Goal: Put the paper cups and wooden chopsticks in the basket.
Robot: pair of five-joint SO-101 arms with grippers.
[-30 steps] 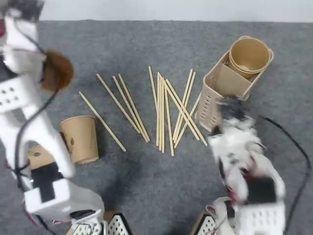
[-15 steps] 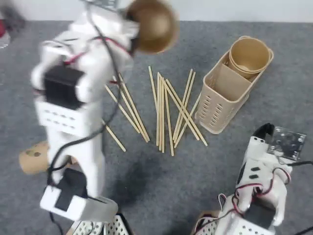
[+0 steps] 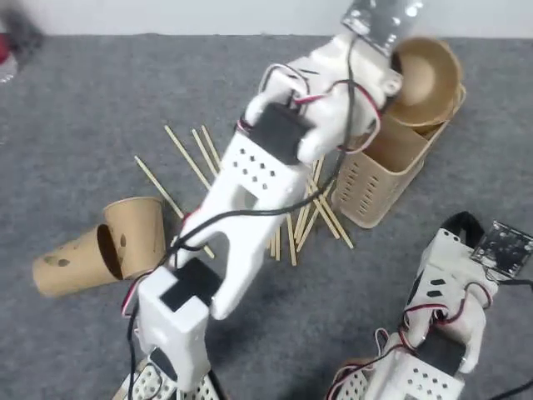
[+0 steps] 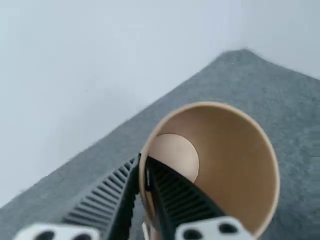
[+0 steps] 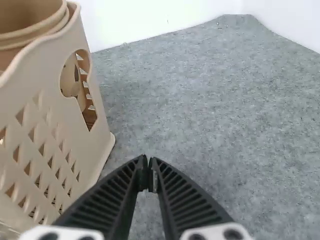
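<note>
My left gripper (image 3: 396, 77) is shut on the rim of a brown paper cup (image 3: 429, 73), held tilted over the far compartment of the beige basket (image 3: 379, 179). In the left wrist view the fingers pinch the cup (image 4: 220, 150) wall, one inside and one outside. Stacked cups (image 5: 27, 20) sit in the basket (image 5: 45, 130). Two more cups lie at the left on the carpet, one (image 3: 135, 233) beside the other (image 3: 71, 264). Wooden chopsticks (image 3: 187, 162) are scattered mid-carpet, partly hidden under the left arm. My right gripper (image 5: 148, 172) is shut and empty, low beside the basket.
The grey carpet (image 3: 83, 108) covers the table, with a white wall along its far edge. The right arm (image 3: 454, 292) sits folded at the front right. The left arm (image 3: 250, 192) spans diagonally across the chopstick pile. Open carpet lies to the right of the basket.
The left arm swung the cup from the far left across the carpet to above the basket. The right arm drew back from the basket toward the front right.
</note>
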